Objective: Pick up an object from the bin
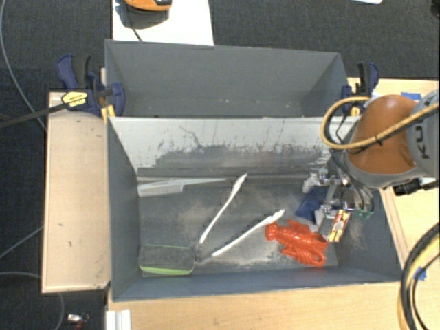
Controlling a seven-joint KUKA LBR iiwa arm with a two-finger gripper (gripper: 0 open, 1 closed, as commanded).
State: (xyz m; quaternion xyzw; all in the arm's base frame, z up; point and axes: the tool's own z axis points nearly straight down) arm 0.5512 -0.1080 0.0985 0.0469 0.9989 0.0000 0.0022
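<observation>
Lobster [297,243] sits just at 8 o'clock of gripper [335,218], long axis roughly 10-to-4; gripper state can't tell.

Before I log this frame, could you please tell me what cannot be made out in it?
Blue thing, camera view: largely hidden behind the gripper; its kind is unclear.
Red lobster-like toy: whether the gripper touches it cannot be told.
Bin, right wall: partly covered by the arm's orange cover.
</observation>
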